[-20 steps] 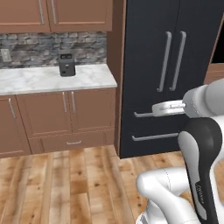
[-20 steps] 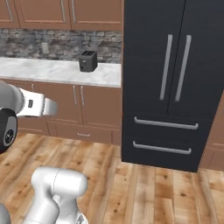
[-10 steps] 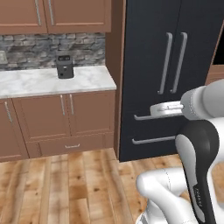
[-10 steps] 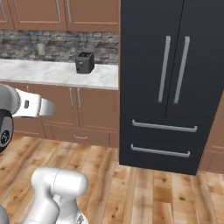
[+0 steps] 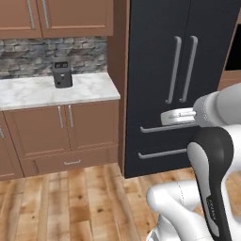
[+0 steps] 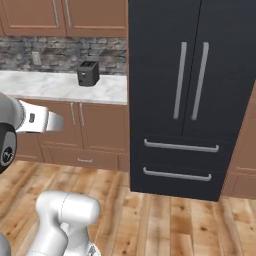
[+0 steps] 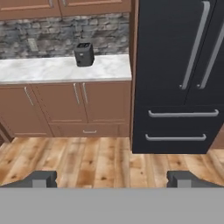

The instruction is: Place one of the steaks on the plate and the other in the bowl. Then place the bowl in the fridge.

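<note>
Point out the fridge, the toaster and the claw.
fridge [image 6: 160, 75], right base view, left door panel.
toaster [image 7: 84, 54], hand view, front face.
claw [image 7: 112, 178], hand view, midway between its open fingertips.

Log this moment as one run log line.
gripper: open, holding nothing | fridge: doors and drawers shut | toaster: on counter

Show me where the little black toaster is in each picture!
Left base view: the toaster stands on the marble counter, upper left.
Right base view: toaster on the counter, upper left of centre.
Hand view: toaster on the counter, top, left of centre.
Shared landmark: the black fridge to its right.
</note>
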You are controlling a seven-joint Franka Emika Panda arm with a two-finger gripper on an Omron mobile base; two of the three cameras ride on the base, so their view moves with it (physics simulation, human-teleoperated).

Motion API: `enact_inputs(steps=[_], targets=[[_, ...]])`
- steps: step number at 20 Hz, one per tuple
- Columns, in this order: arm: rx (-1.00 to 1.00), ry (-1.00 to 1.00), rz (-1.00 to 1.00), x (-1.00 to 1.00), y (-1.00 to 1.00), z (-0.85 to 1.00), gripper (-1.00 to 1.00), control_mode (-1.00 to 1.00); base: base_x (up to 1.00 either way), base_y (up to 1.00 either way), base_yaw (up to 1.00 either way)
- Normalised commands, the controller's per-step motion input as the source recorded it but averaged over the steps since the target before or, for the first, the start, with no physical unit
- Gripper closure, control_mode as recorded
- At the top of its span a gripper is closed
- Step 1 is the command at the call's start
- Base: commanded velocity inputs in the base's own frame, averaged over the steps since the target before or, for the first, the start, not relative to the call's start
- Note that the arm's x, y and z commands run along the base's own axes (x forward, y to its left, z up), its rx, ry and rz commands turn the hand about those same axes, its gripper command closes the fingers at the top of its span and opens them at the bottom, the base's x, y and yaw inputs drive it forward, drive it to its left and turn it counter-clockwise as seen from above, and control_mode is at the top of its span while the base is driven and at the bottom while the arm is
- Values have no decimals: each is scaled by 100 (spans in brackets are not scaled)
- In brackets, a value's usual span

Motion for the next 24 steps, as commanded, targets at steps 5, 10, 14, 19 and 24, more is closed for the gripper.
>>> enact_inputs(steps=[5,10,14,19,24], targets=[[0,0,0,0,0,0,-100,100,85,-16,4],[0,0,0,0,0,0,-100,100,100,76,-3],[0,0,0,0,0,0,-100,100,55,-75,0],[0,0,0,0,0,0,-100,100,-22,-100,0],[0,0,0,0,0,0,-100,100,-16,-100,0]])
